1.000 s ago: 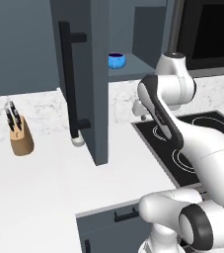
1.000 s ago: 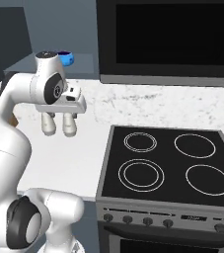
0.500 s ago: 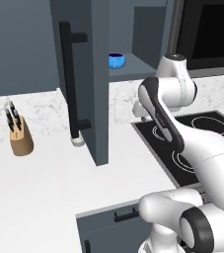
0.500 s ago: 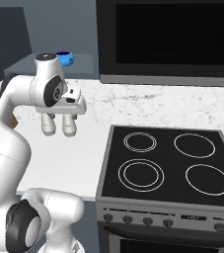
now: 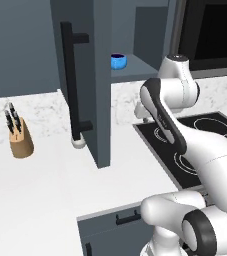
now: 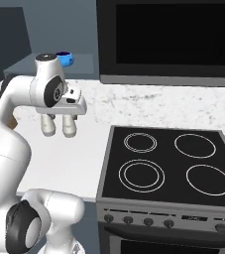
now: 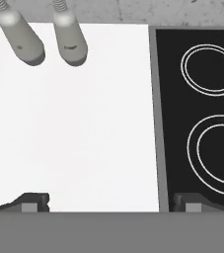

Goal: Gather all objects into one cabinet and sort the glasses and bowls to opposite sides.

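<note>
Progress, as far as the pictures show: 1 small blue bowl (image 5: 118,61) sits on the shelf of the open cabinet (image 5: 97,75), up at 12 o'clock in the left base view, seen past the edge of the swung-out door with its long black handle (image 5: 74,90). In the right base view the same bowl (image 6: 64,58) peeks out just behind the arm's upper joint, at about 11 o'clock. That looks like 1 item already gathered. The wooden bowl, the red cup and any other blue bowls are not placed here, so I judge most of the gathering is left, and the sorting to opposite sides too.

Hand: the hand (image 7: 108,202) points straight down over the white table (image 7: 84,123), just beside the left edge of the black stove (image 7: 202,108). Fingers spread wide, 1 tip low at 7 o'clock and 1 at 5 o'clock in the hand view, nothing between them: released, carrying nothing.

Arm: it rises from the base, folds at the elbow, wrist level with the cabinet shelf. In the right base view the hand (image 6: 57,125) hangs at about 9 o'clock, clear above the table.

Elsewhere: knife block (image 5: 20,140) at 9 o'clock in the left base view, well apart from the arm.
</note>
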Motion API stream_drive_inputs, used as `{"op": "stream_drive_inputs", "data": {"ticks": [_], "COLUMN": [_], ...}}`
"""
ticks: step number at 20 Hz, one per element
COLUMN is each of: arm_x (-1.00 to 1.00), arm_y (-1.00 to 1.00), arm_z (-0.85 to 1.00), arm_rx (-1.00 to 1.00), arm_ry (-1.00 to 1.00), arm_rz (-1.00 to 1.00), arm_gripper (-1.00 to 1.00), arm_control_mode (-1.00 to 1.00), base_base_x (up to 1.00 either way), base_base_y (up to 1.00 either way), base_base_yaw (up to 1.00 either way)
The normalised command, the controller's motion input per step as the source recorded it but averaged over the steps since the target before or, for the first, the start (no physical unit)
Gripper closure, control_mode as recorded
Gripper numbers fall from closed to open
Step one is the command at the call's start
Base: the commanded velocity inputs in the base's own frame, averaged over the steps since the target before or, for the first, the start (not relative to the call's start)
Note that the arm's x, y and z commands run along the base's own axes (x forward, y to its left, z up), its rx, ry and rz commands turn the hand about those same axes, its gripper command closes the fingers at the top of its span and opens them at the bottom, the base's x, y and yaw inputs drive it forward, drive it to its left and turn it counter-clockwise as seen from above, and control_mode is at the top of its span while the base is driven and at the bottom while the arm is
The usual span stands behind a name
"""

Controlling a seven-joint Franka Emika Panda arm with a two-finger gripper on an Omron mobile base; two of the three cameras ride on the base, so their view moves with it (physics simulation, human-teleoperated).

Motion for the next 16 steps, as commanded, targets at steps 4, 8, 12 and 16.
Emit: {"op": "stream_drive_inputs", "data": {"ticks": [4,8,12,16], "arm_x": [0.22,0.17,0.01,0.00], "arm_y": [0.17,0.22,0.19,0.08], "arm_z": [0.10,0.22,0.31,0.43], "arm_rx": [-0.07,-0.10,-0.11,-0.05], "arm_ry": [-0.05,-0.11,-0.18,-0.18], "arm_rz": [0.01,0.03,0.04,0.06], "arm_gripper": [-1.00,-1.00,-1.00,-1.00], "arm_control_mode": [-1.00,-1.00,-1.00,-1.00], "base_base_x": [0.09,0.00,0.00,0.00], "base_base_y": [0.07,0.00,0.00,0.00], "base_base_yaw": [0.00,0.00,0.00,0.00]}}
